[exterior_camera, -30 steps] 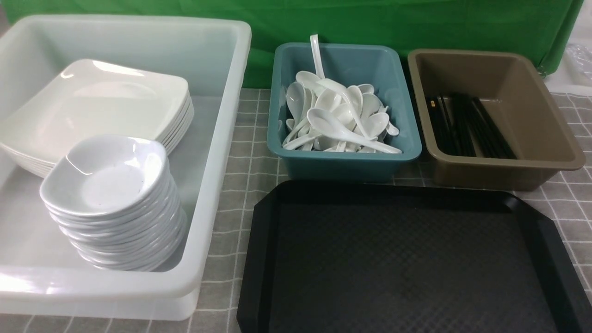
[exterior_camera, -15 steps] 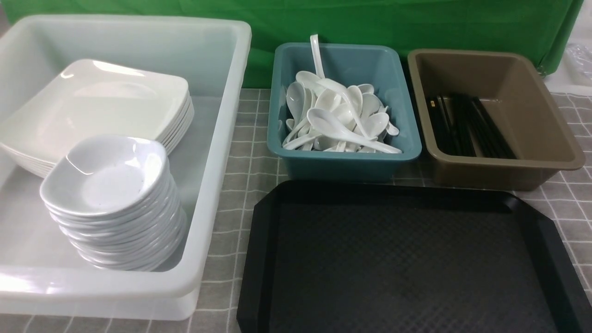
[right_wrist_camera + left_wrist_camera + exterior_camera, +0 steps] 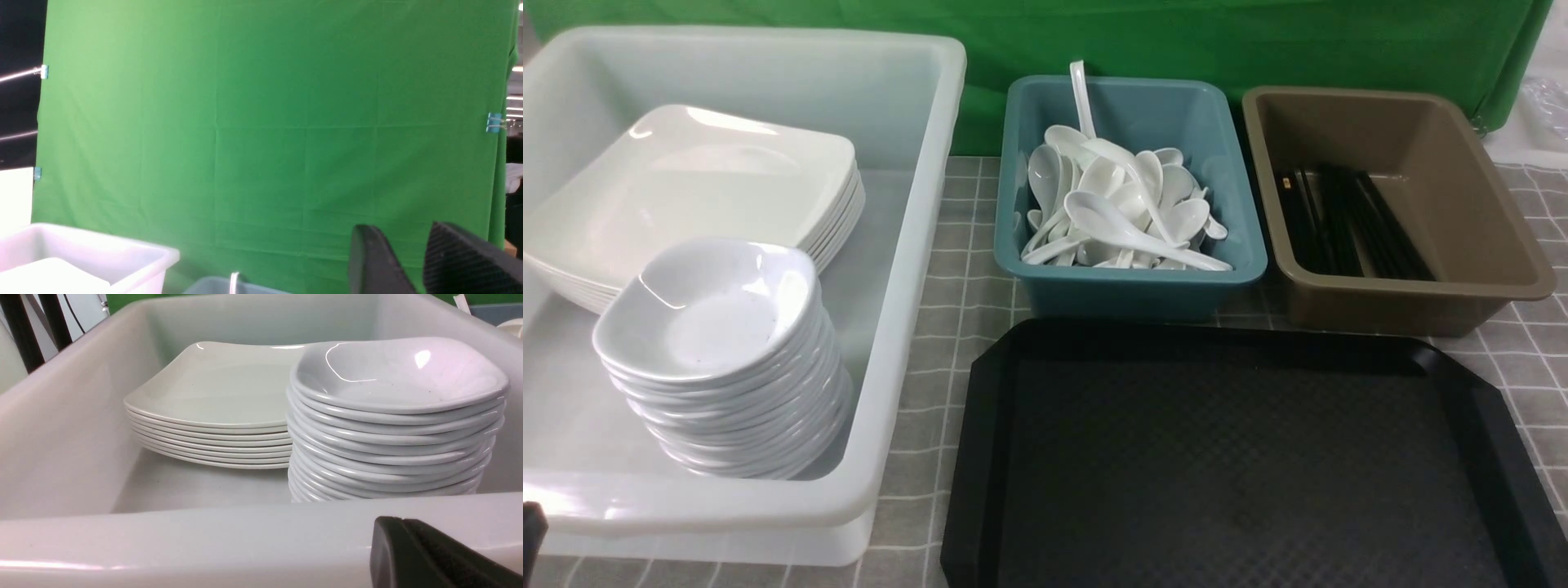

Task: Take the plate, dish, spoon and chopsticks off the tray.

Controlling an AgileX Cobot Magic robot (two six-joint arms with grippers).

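The black tray [image 3: 1241, 474] lies at the front with nothing on its textured floor. A stack of several white plates [image 3: 703, 175] [image 3: 220, 388] sits in the white tub, with a stack of bluish-white dishes [image 3: 711, 318] [image 3: 392, 379] in front of it. Several white spoons [image 3: 1119, 204] fill the teal bin, and black chopsticks [image 3: 1347, 220] lie in the brown bin. My left gripper [image 3: 529, 531] [image 3: 392, 524] is shut and empty, just outside the tub's near rim. My right gripper [image 3: 400, 228] is open and empty, raised and facing the green backdrop.
The white tub [image 3: 915, 269] [image 3: 204, 539] stands at the left. The teal bin [image 3: 1135, 286] and the brown bin [image 3: 1405, 302] stand behind the tray. A green backdrop [image 3: 1258, 41] closes the far side, and a grey checked cloth covers the table.
The tip of my left gripper has come into the front view at the bottom left corner. Nothing else has moved.
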